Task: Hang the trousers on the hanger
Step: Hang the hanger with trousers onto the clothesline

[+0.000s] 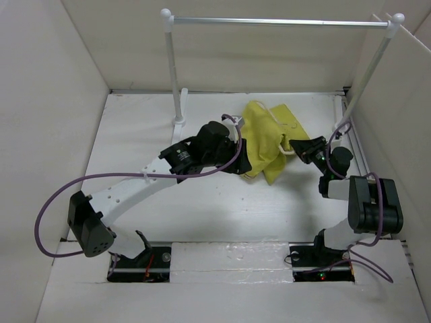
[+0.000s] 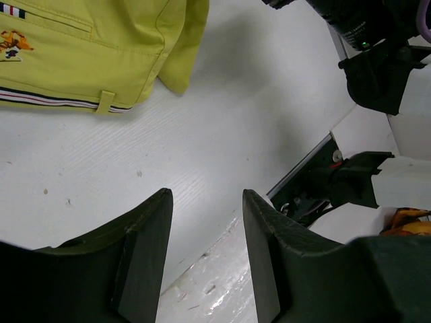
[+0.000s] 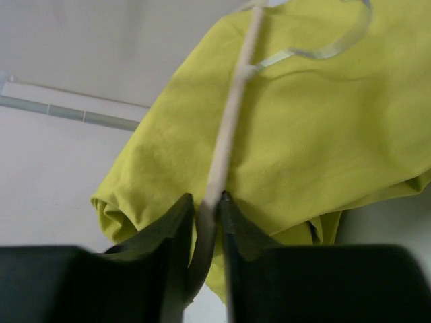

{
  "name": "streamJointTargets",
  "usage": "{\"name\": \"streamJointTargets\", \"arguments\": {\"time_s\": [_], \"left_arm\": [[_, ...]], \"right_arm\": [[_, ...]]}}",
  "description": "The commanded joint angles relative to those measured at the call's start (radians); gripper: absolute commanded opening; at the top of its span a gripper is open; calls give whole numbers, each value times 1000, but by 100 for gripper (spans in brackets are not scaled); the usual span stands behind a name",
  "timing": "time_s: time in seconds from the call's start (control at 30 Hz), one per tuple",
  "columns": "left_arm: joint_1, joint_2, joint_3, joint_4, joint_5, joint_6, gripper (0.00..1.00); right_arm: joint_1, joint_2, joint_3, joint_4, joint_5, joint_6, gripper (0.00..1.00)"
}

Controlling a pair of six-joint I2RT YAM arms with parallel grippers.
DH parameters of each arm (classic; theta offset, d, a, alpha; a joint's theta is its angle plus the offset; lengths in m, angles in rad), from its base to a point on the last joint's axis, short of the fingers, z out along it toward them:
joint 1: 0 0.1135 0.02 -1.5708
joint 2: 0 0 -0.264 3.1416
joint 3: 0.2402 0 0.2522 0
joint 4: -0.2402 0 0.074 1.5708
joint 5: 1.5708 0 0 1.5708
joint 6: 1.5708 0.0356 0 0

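Observation:
The mustard-yellow trousers lie bunched on the table at the back middle, draped over the hanger. In the left wrist view their striped waistband and a red mark show at the upper left. The cream-white hanger runs up across the cloth in the right wrist view, with its metal hook on top of the trousers. My right gripper is shut on the hanger's bar, just right of the trousers. My left gripper is open and empty, just left of the trousers.
A silver rail on white posts spans the back of the table. White walls enclose the table on three sides. The right arm's base and black mount show in the left wrist view.

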Motion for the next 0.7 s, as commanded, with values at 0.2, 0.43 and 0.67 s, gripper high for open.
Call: {"name": "streamJointTargets", "arguments": {"time_s": [0.2, 0.43, 0.67], "left_arm": [[-1, -83, -48, 12, -47, -6, 41], [19, -120, -80, 11, -67, -9, 41], [42, -145, -103, 28, -96, -12, 41]], "right_arm": [[48, -25, 49, 106, -11, -84, 0], [48, -242, 270, -430, -29, -540, 0], [60, -375, 536, -874, 42, -806, 0]]}}
